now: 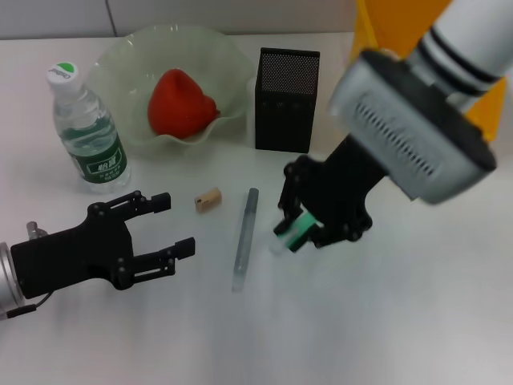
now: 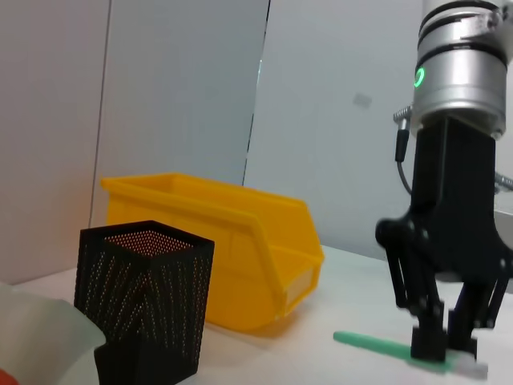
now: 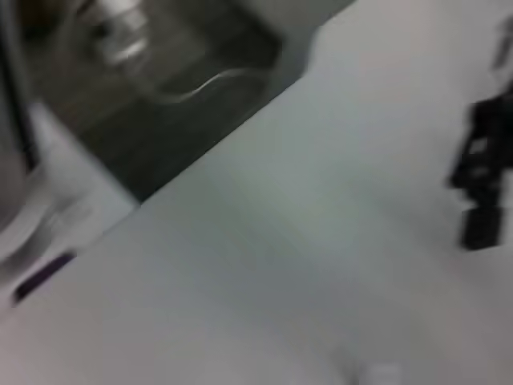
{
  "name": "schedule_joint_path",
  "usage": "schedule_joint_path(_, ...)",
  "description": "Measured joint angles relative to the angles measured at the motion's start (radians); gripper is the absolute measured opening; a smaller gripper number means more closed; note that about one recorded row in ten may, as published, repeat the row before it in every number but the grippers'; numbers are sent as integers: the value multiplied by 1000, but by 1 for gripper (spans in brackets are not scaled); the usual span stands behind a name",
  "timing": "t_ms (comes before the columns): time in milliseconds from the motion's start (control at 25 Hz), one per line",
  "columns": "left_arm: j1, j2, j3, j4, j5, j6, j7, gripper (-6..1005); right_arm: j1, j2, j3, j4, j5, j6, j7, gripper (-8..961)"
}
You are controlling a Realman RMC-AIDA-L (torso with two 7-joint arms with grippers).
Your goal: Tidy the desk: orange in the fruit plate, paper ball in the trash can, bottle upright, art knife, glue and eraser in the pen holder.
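Observation:
My right gripper [image 1: 300, 228] is raised over the table, shut on a slim green art knife [image 1: 290, 234] with a pale tip; the left wrist view shows the right gripper [image 2: 445, 349] and the art knife [image 2: 385, 346] held level above the tabletop. A translucent grey glue pen [image 1: 244, 239] lies just left of it. The tan eraser [image 1: 208, 200] sits between the glue and my open, empty left gripper [image 1: 176, 224]. The orange [image 1: 180, 103] rests in the fruit plate [image 1: 120, 72]. The bottle [image 1: 88, 128] stands upright. The pen holder [image 1: 286, 100] stands behind my right gripper. The paper ball is out of view.
The yellow trash can [image 1: 373, 36] stands at the back right, mostly hidden by my right arm; it sits right behind the pen holder [image 2: 144, 297] as the trash can [image 2: 240, 249] in the left wrist view. White table spreads in front.

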Motion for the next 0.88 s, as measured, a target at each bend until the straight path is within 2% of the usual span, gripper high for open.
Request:
schedule_joint_path(360,1,-13,-10,0,-2,12,17,792,-132,-2,258,15,213,-8,43,180)
schedule_joint_path(560,2,-19,-11,-9,-11,14,17,792,-203,-1,368,133,375,9,29,180)
schedule_joint_path(600,3,-20,-11,-18,-18,16,19,792,-221,-1,414,201,419,12,0,180)
schedule_joint_path(640,3,-20,-11,-30,-26,19,23,792,-221,-1,414,201,419,12,0,180)
schedule_joint_path(880,1,-23,-11,-125,-96,35,101,792,-252,-2,537,391,460,27,-117,180)
